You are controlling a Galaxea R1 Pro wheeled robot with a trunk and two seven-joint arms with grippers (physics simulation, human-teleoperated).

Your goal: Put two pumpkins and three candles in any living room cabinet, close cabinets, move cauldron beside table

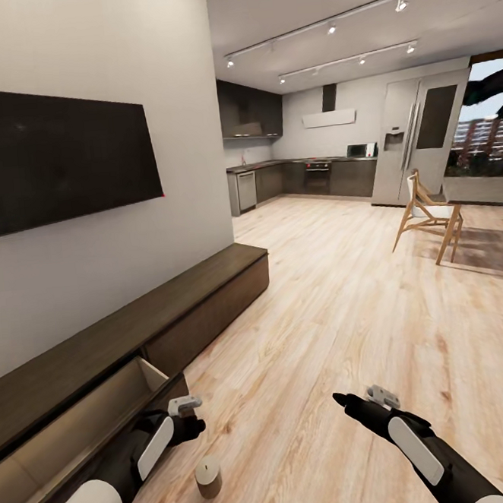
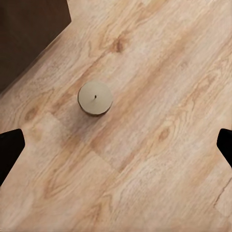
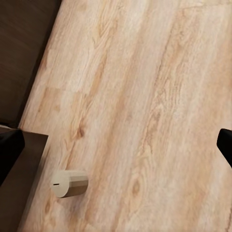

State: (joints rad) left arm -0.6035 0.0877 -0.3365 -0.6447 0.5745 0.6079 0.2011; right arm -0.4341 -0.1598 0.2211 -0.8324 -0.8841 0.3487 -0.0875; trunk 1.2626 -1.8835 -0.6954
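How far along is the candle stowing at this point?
Done: one cabinet drawer stands open, its visible part bare. In hand: nothing; the left gripper hovers open above a candle standing on the floor, and the right gripper is open too. Left: grasping, stowing, closing.

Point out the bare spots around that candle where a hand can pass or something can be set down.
Bare wooden floor stretches from the stubby grey-brown candle towards the right gripper and on towards the kitchen. It is tight on the other side: the left gripper hangs above the candle, beside the open drawer of the long dark-brown cabinet.
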